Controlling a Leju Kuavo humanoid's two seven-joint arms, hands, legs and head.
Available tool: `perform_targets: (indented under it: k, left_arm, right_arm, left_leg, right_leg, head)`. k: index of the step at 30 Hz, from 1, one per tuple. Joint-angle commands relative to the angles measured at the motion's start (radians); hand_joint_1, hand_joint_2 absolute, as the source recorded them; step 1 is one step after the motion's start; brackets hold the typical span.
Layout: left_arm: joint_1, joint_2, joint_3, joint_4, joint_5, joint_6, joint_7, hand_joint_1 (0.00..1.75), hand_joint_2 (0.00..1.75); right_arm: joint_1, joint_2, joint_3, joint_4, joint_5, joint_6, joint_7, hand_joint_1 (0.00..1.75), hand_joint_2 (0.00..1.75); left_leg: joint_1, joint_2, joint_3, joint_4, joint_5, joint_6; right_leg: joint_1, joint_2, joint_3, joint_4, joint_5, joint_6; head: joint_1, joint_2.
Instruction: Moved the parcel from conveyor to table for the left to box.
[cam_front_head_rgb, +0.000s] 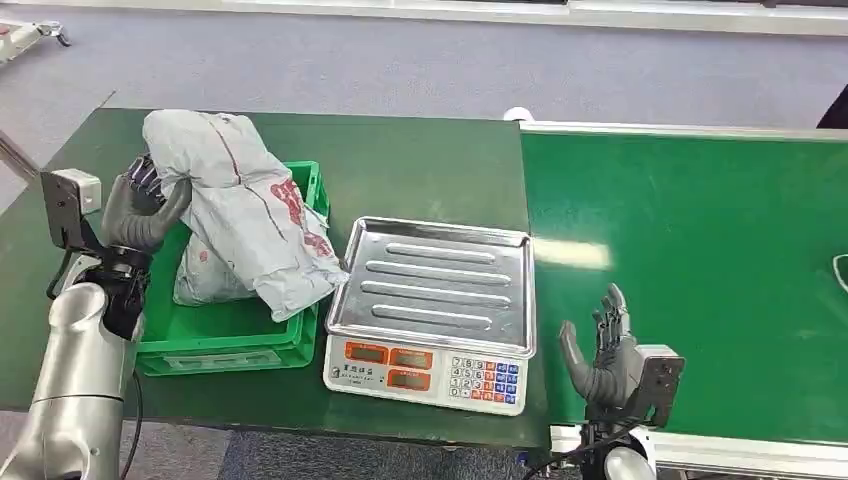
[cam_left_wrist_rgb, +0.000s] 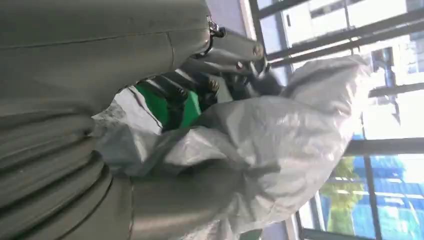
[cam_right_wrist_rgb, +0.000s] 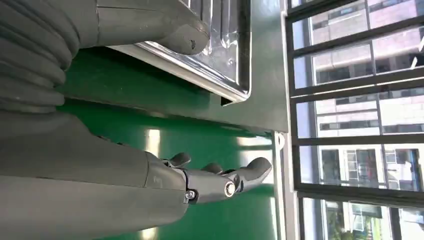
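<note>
A grey plastic-wrapped parcel (cam_front_head_rgb: 245, 205) with red print lies tilted in the green box (cam_front_head_rgb: 230, 340) at the table's left, its upper end sticking up over the box's far rim. My left hand (cam_front_head_rgb: 140, 205) grips that parcel's left side; in the left wrist view the dark fingers (cam_left_wrist_rgb: 200, 92) curl over the crumpled grey parcel (cam_left_wrist_rgb: 280, 145). My right hand (cam_front_head_rgb: 603, 355) stands open and upright over the near edge of the green conveyor (cam_front_head_rgb: 700, 270), holding nothing. The right wrist view has those fingers (cam_right_wrist_rgb: 220, 180) spread above the green belt.
A scale (cam_front_head_rgb: 430, 315) with a steel weighing pan and a keypad sits between the box and the conveyor; its pan's edge (cam_right_wrist_rgb: 220, 60) lies close beside my right hand. The dark green table (cam_front_head_rgb: 420, 165) reaches back behind box and scale.
</note>
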Motion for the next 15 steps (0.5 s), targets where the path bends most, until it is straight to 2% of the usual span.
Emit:
perform_targets:
  k: [1,11,12,14,15]
  left_arm:
    - [-0.009,-0.038,0.037,0.063,-0.049,0.03,-0.013,0.0,1.75]
    - [0.021,-0.057,0.065,-0.019,-0.094,0.113,-0.023,0.0,1.75]
    - [0.029,-0.064,0.071,-0.046,-0.127,0.177,-0.041,0.0,1.75]
    - [0.033,-0.071,0.078,-0.066,-0.145,0.213,-0.04,0.0,1.75]
    - [0.037,-0.079,0.089,-0.086,-0.187,0.297,-0.054,0.0,1.75]
  right_arm:
    - [-0.009,-0.018,-0.006,0.008,-0.003,-0.011,0.011,0.0,1.75]
    - [-0.015,-0.023,0.001,0.019,-0.003,-0.014,0.011,0.0,1.75]
    - [-0.014,-0.027,0.004,0.02,-0.003,-0.014,0.01,0.0,1.75]
    - [-0.012,-0.028,0.005,0.02,-0.003,-0.015,0.01,0.0,1.75]
    - [-0.01,-0.028,0.006,0.019,-0.005,-0.017,0.011,0.0,1.75]
  left_leg:
    - [0.0,0.0,0.002,-0.002,0.0,0.001]
    - [0.0,0.0,0.002,-0.002,0.0,0.001]
    - [0.0,-0.001,0.003,-0.003,0.0,0.001]
    - [0.0,-0.001,0.003,-0.002,0.0,0.001]
    - [0.0,0.0,0.002,-0.002,0.0,0.001]
  right_leg:
    - [0.0,-0.002,0.003,-0.002,0.0,0.0]
    - [0.0,-0.002,0.003,-0.002,0.0,0.0]
    - [0.001,-0.003,0.004,-0.004,0.0,0.0]
    - [0.001,-0.003,0.004,-0.003,0.0,0.0]
    - [0.0,-0.002,0.003,-0.002,0.0,0.0]
  head:
    - [0.0,0.0]
    - [0.0,0.0]
    - [0.0,0.0]
    - [0.0,0.0]
    - [0.0,0.0]
